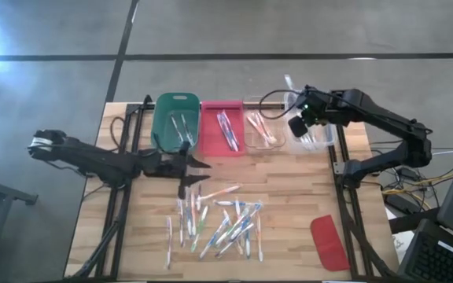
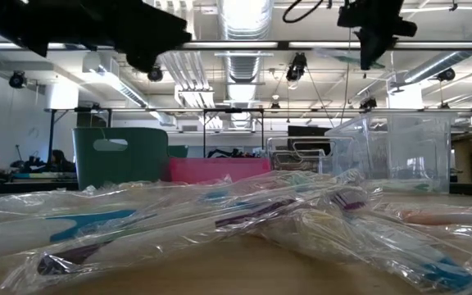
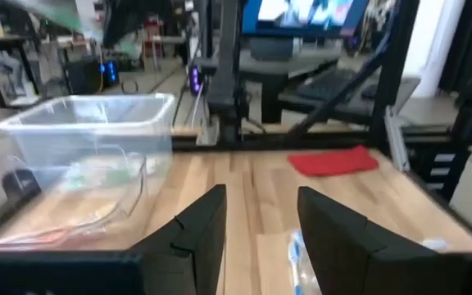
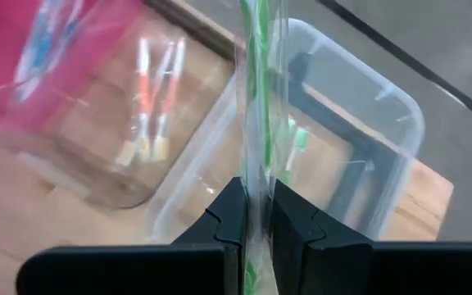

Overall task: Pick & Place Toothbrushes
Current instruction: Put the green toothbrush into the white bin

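Several toothbrushes (image 1: 219, 220) in clear wrappers lie in a loose pile on the wooden table, near its front edge; they fill the foreground of the low view (image 2: 220, 217). At the far edge stands a row of bins: green (image 1: 175, 122), red (image 1: 222, 130) and two clear ones (image 1: 262, 132), (image 1: 314, 135), each with toothbrushes inside. My right gripper (image 4: 256, 215) hangs above the rightmost clear bin (image 4: 359, 147), shut on a green toothbrush (image 4: 256, 98) in its wrapper. My left gripper (image 3: 260, 221) stands open and level above the table between the bins and the pile, with nothing between its fingers. My right gripper pinches the wrapped green toothbrush (image 4: 256, 176) between its two fingers, clear wrapper and handle together. The fingers slant down from the table's right side. The toothbrush reaches out past the fingertips, lifted clear above the rightmost clear bin. The fingers hide which end they have.
A red cloth (image 1: 329, 242) lies at the table's near right corner, also seen in the left wrist view (image 3: 334, 160). Black frame rails (image 1: 124, 157) run along both table sides. Bare wood lies between the bins and the pile.
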Action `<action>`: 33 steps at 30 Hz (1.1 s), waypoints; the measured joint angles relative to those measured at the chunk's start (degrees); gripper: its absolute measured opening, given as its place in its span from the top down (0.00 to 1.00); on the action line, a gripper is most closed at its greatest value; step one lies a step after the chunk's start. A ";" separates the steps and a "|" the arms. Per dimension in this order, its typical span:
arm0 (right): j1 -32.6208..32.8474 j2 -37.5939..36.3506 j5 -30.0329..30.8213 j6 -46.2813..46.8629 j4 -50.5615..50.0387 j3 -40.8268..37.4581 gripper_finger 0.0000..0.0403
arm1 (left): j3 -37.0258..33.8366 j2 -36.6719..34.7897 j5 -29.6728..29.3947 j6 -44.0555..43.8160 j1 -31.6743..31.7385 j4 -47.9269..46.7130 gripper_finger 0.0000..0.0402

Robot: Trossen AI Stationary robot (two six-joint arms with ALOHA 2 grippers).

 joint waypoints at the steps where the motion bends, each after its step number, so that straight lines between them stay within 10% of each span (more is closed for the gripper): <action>1: -1.00 0.00 0.00 0.00 0.13 0.00 0.94 | -0.35 -1.23 -0.02 -0.11 -0.01 0.09 0.61; 33: -14.91 7.35 -0.22 -7.54 2.12 -17.54 0.94 | -5.13 -13.16 1.09 -13.54 -0.26 -1.32 0.61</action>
